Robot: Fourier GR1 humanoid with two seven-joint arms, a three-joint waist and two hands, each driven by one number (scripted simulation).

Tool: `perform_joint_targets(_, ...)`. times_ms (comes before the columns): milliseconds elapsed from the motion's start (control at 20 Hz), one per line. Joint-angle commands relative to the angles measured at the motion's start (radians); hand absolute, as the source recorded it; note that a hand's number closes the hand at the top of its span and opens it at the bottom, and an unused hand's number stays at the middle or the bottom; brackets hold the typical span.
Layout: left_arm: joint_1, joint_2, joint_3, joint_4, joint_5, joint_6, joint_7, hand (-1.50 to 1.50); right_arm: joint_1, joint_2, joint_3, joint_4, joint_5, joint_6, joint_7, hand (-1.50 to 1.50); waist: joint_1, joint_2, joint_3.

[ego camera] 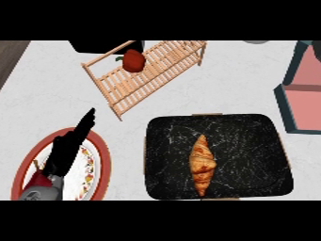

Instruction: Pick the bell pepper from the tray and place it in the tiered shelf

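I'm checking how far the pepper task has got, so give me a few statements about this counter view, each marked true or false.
1. The bell pepper lies on the wooden tiered shelf. True.
2. A croissant lies on the black tray. True.
3. The left hand is curled round the bell pepper. False: it is open with straight fingers, over the red-rimmed plate, well apart from the pepper.
4. The right hand rests on the tray. False: no right hand shows in this view.
5. The tray holds the pepper beside the croissant. False: only the croissant lies on the tray.
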Motion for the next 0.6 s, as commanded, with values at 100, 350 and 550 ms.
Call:
perform_joint_targets(100, -0.028, 0.008, 0.018, 0.021, 0.019, -0.027, 0.0, 0.0, 0.042, -0.101, 0.01, 0.026, 0.004, 0.132, -0.066, -1.5, 0.01, 0.003, 0.001)
perform_joint_targets(350, 0.0, -0.007, -0.014, -0.028, -0.016, 0.0, 0.014, 0.0, 0.08, -0.179, 0.032, 0.031, 0.02, 0.245, -0.119, -1.5, 0.014, -0.001, 0.002)
perform_joint_targets(550, -0.028, 0.01, 0.017, 0.032, -0.001, -0.021, -0.011, 0.0, 0.113, -0.178, 0.051, 0.053, 0.038, 0.256, -0.134, -1.5, 0.008, 0.0, 0.001)
